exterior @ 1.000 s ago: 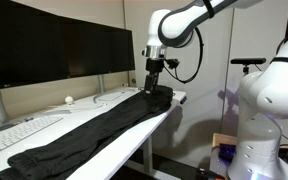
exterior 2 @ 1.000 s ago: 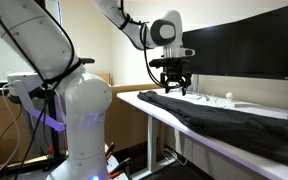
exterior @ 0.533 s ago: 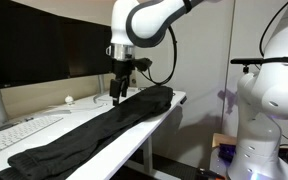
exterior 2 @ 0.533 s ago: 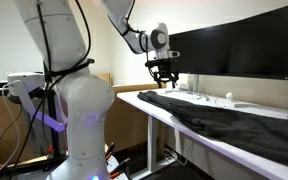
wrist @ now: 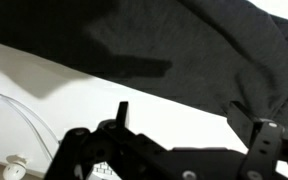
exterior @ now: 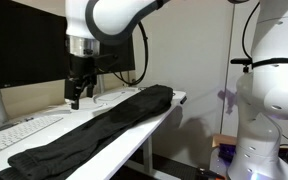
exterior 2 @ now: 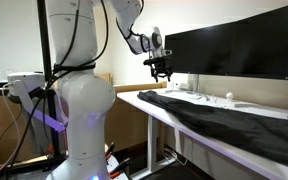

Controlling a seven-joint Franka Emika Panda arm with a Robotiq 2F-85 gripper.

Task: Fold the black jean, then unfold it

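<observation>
Gripper [exterior: 76, 98] hangs over the desk [exterior: 136, 143] in an exterior view, fingers pointing down, right in front of the monitor [exterior: 24, 45] and clear of the cloth. The jean [exterior: 104, 125] lies stretched flat along the near edge of the desk, running from the near left corner out to the far right end, wrinkled, one end lying just short of the far edge. The keyboard [exterior: 19, 133] sits to its left, between jean and monitor stand. In an exterior view from the opposite end, the gripper [exterior 2: 162, 72] is far off above the desk's [exterior 2: 174, 121] back part, near the monitor [exterior 2: 244, 45], and the jean [exterior 2: 214, 118] spreads from the far end off to the right, with a small white ball [exterior 2: 229, 97] on the desk behind it. From the wrist, the gripper [wrist: 191, 118] shows its jaws standing wide, nothing between them, both fingers [wrist: 122, 112] dark against white desk [wrist: 84, 85]; the jean [wrist: 204, 50] fills the top and right of that view, lying on the desk beyond the fingertips, not touching them. Gripper's shadow falls across the cloth and desktop
</observation>
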